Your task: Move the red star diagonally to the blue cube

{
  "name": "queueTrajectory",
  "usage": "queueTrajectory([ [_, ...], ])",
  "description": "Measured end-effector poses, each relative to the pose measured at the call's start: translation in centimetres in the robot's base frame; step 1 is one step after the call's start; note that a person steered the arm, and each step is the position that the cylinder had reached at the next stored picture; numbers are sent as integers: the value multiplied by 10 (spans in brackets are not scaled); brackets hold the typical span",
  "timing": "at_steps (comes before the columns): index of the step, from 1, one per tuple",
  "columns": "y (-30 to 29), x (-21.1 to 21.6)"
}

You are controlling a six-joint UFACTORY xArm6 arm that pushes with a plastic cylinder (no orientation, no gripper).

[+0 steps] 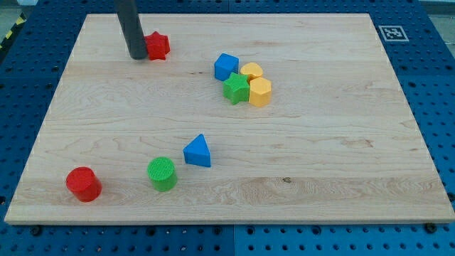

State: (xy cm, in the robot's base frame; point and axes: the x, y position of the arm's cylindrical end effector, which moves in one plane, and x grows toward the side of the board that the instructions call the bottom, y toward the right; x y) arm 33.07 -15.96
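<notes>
The red star (158,45) lies near the view's top left of the wooden board. My tip (136,56) stands right against the star's left side. The blue cube (226,66) sits to the right of the star and a little lower, at the left end of a tight cluster with a green star (236,88), a yellow block (252,70) and a second yellow block (260,92).
A blue triangular block (197,151), a green cylinder (162,173) and a red cylinder (84,183) lie toward the view's bottom left. The board (341,142) rests on a blue perforated table. A tag marker (392,33) sits at the board's top right corner.
</notes>
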Motion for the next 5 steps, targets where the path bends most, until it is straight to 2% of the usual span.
queueTrajectory([
  [1, 41, 8],
  [2, 59, -21],
  [3, 35, -54],
  [4, 28, -56],
  [5, 60, -27],
])
